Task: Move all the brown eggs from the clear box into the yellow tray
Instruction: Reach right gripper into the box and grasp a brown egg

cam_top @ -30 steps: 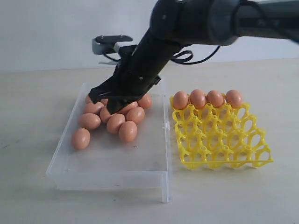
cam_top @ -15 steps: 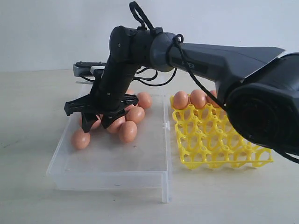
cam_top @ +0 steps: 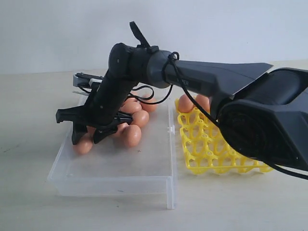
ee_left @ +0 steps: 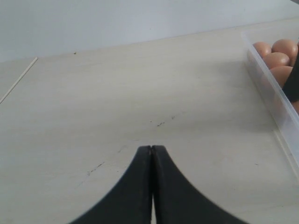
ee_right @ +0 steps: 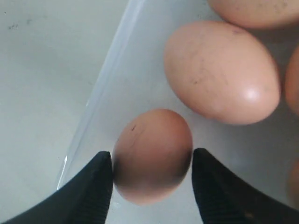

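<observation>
Straddling the outermost brown egg (ee_right: 152,156), which lies in the clear box (cam_top: 115,185) just beside its side wall, my right end effector (cam_top: 86,137) stands open and grips nothing. Closing off-centre could squirt the smooth egg sideways. The finger nearest the wall could also snag it and jolt the box.

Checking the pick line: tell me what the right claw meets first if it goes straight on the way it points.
The right claw, open, would meet the brown egg sitting between its fingers, probably before the clear box floor.
</observation>
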`<state>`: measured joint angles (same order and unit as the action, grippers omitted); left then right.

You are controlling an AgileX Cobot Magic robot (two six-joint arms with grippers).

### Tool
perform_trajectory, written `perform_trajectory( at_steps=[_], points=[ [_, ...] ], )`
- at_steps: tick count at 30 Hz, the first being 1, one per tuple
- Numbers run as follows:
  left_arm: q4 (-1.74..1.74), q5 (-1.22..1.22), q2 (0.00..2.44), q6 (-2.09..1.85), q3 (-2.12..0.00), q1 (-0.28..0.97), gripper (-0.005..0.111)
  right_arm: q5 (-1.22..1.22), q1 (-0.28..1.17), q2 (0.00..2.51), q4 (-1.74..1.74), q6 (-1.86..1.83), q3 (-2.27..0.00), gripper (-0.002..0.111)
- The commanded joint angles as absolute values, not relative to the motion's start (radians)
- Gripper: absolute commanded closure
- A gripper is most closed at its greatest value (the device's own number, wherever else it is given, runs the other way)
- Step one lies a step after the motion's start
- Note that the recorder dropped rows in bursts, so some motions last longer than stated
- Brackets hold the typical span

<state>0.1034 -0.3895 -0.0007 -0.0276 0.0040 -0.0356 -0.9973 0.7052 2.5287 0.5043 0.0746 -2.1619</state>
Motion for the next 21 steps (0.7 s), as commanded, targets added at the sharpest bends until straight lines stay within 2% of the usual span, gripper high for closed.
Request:
perform_trajectory(
  at_steps=[1, 14, 15, 16, 18, 21],
  points=[
    [0.101, -0.38, 0.0, -0.023, 0.0, -0.03, 0.107, -0.953, 0.709, 2.538, 0.508, 0.098, -2.17, 0.057],
    [0.101, -0.38, 0.0, -0.023, 0.0, -0.03, 0.107, -0.902, 0.709, 2.604, 0.512, 0.106, -2.17, 0.058],
    [0.101, -0.38, 0.0, -0.023, 0.0, -0.03, 0.107, -0.896, 0.709, 2.604, 0.512, 0.106, -2.17, 0.064],
    [0.101, -0.38, 0.0, -0.023, 0.0, -0.03, 0.107, -0.889, 0.709, 2.601, 0.505, 0.1, -2.17, 0.075],
    [0.101, -0.38, 0.0, -0.023, 0.0, -0.03, 0.107, -0.887, 0.709, 2.584, 0.478, 0.049, -2.17, 0.105],
    [0.101, -0.38, 0.0, -0.023, 0.0, -0.03, 0.107, -0.887, 0.709, 2.553, 0.441, 0.016, -2.17, 0.108]
  ],
)
